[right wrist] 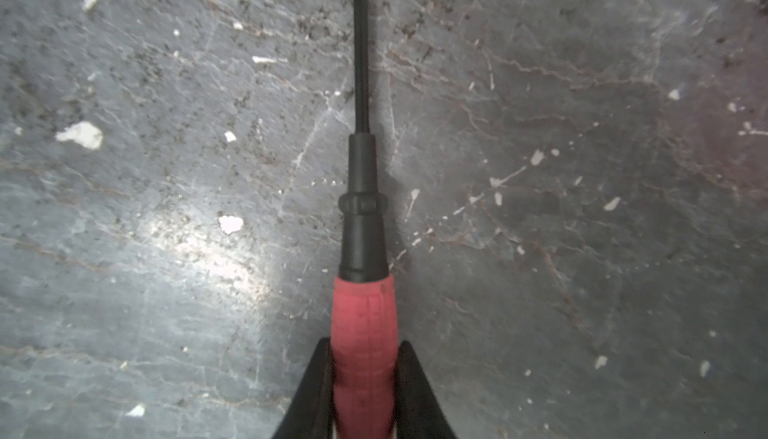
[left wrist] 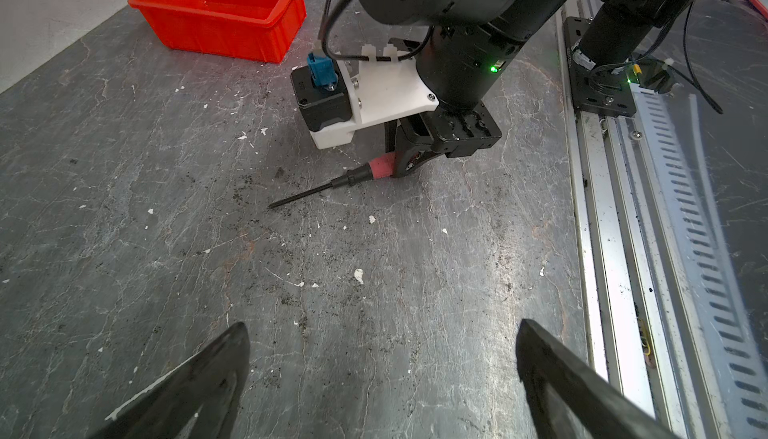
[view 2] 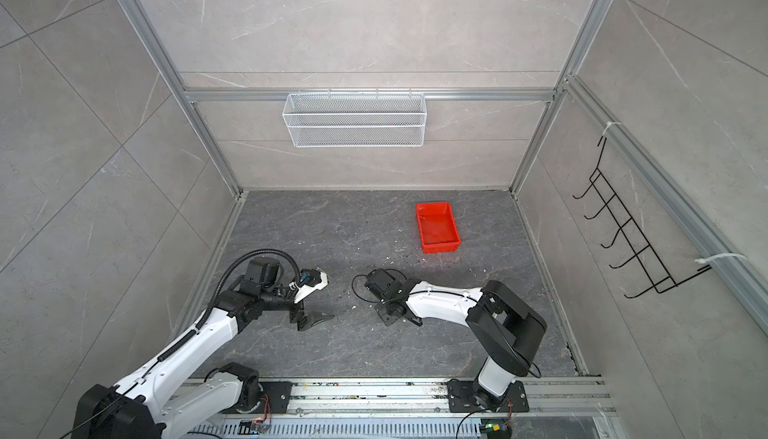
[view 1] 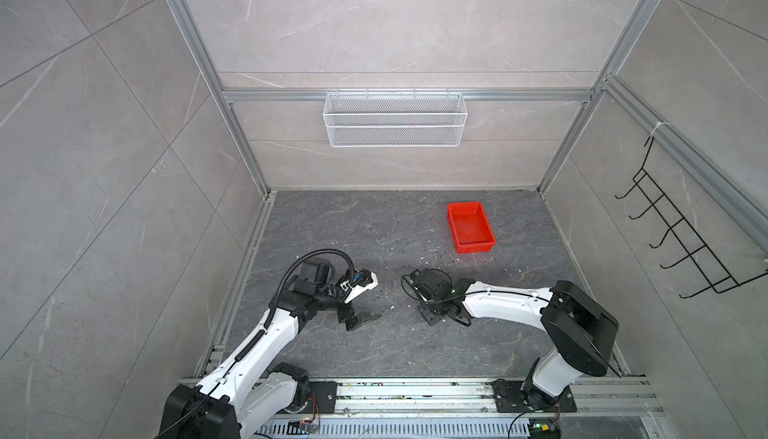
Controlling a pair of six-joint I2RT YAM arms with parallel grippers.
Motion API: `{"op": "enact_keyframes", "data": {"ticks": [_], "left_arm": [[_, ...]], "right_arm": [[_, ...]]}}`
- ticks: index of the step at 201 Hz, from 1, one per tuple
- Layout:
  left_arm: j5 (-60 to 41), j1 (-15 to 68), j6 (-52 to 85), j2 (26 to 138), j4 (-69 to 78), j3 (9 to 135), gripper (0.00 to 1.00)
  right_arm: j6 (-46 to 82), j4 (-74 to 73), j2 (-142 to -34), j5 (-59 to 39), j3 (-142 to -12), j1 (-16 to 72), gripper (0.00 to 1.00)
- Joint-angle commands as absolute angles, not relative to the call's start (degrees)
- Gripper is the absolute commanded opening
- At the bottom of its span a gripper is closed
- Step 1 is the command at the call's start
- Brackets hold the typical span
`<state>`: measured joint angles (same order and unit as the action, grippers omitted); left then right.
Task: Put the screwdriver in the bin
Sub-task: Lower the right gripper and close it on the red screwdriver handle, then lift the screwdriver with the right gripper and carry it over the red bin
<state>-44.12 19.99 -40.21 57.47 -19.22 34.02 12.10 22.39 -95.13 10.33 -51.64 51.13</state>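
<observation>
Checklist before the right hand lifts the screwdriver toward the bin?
1. Grip: right hand shut on screwdriver handle: ok.
2. Grip centred along handle: cannot tell, its rear end is hidden.
3. Screwdriver off table: not ok, it looks to lie flat.
4. Target: bin upright and empty: ok.
5. Path to bin: ok, only crumbs on table.
6. Other arm: left hand open, apart from screwdriver: ok.

Bright, even light fills my cell; glare pools on the tabletop [right wrist: 216,250] in my right wrist view; the screwdriver [right wrist: 365,324] looks soft there; both top views bow.
</observation>
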Motion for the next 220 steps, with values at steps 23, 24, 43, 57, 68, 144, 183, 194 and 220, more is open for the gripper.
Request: {"op": "enact_keyframes", "data": {"ticks": [23, 24, 43, 57, 68, 144, 183, 194, 220], "left_arm": [[-42.5, 20.2, -35.6, 57.6, -14.9, 33.8, 1.00], [-42.4, 20.2, -35.5, 57.6, -14.9, 33.9, 1.00], [-40.3, 20.3, -32.8, 58.2, -12.2, 34.0, 1.00], [-39.0, 20.8, -30.0, 58.9, -9.8, 34.5, 1.00], [-38.8, 21.4, -27.2, 59.5, -6.5, 34.3, 1.00], [-23.9, 34.5, -18.0, 68.9, 14.2, 34.3, 1.00], [-18.5, 39.2, -16.8, 77.4, 23.2, 38.0, 1.00], [-17.7, 40.0, -16.7, 80.0, 25.7, 39.4, 1.00], [-17.6, 40.9, -14.7, 86.4, 31.9, 42.8, 1.00]], "right_arm": [[16.4, 18.5, -89.6, 13.5, -50.8, 50.4, 0.00], [16.5, 18.4, -89.4, 13.6, -50.7, 50.4, 0.00], [17.9, 15.9, -86.6, 14.6, -49.2, 48.9, 0.00], [18.9, 14.5, -84.5, 15.8, -48.0, 47.7, 0.00], [18.9, 13.7, -83.0, 16.1, -47.6, 46.8, 0.00], [20.0, 11.9, -75.7, 16.7, -47.2, 38.7, 0.00], [19.6, 11.9, -75.4, 15.1, -49.5, 32.6, 0.00], [18.4, 12.0, -76.2, 14.4, -50.3, 30.9, 0.00], [15.9, 11.4, -80.2, 11.4, -53.5, 26.4, 0.00]]}}
